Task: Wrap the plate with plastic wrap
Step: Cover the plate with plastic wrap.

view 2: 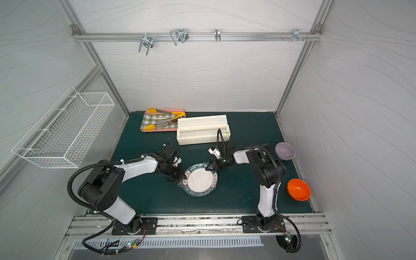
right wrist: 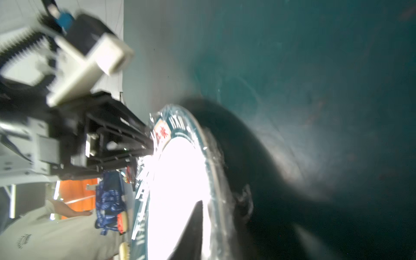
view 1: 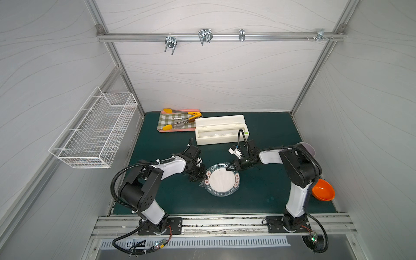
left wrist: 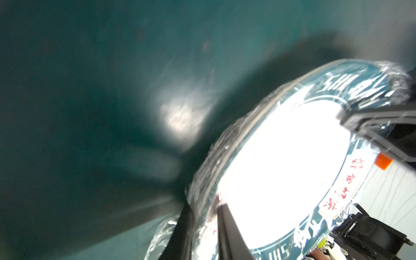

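The plate (view 1: 223, 179) (view 2: 201, 179), white in the middle with a dark green lettered rim, lies mid-mat between my two arms. Plastic wrap (left wrist: 162, 234) covers it and crinkles round the rim, bunching at its left edge (view 1: 202, 185). My left gripper (view 1: 203, 177) (left wrist: 202, 227) is shut on the plate's left rim: one finger lies on its top face, the other under the wrapped edge. My right gripper (view 1: 230, 167) (right wrist: 220, 227) is shut on the far right rim. One of its fingers (right wrist: 193, 229) rests on the white face; the other is hidden beneath.
A long white dispenser box (view 1: 221, 132) stands behind the plate, with a checked tray of yellow tongs (view 1: 177, 122) to its left. A purple bowl (view 2: 285, 151) and an orange bowl (view 1: 323, 189) sit at the right edge. A wire basket (view 1: 94, 132) hangs on the left wall.
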{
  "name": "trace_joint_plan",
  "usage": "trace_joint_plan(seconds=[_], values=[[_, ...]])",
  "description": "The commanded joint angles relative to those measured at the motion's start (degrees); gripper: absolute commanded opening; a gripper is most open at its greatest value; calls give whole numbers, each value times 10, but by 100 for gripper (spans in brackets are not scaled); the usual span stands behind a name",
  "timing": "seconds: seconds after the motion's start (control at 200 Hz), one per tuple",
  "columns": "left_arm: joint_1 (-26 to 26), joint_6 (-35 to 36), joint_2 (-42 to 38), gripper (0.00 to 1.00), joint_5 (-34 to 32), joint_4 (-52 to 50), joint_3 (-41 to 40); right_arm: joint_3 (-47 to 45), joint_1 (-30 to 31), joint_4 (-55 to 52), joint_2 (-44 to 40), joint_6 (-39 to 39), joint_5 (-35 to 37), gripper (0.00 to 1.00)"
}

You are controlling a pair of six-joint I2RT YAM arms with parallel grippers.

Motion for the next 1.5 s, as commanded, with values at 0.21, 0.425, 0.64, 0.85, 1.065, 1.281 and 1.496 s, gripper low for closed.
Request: trace_joint_plan(seconds=[0.21, 0.425, 0.64, 0.85, 1.065, 1.281, 1.496], values=[[7, 23, -4, 21, -88, 44, 10, -35, -23, -112, -161, -57, 161, 57], [8, 21, -37, 45, -71, 34, 9, 27, 33, -222, -219, -129, 311, 59], [7, 25, -108, 64, -73, -1, -5, 37, 139, -280, -218, -63, 467, 57], [6, 13, -65, 61, -23, 32, -19, 34, 173, -280, -176, -23, 479, 57], [-9, -17, -24, 51, 25, 81, -35, 35, 177, -263, -139, -17, 460, 55], [-11, -55, -4, 39, 46, 146, -61, -5, 175, -168, -138, 13, 330, 48], [-12, -74, -10, 35, 27, 178, -64, -20, 155, -29, -98, 61, 225, 27]])
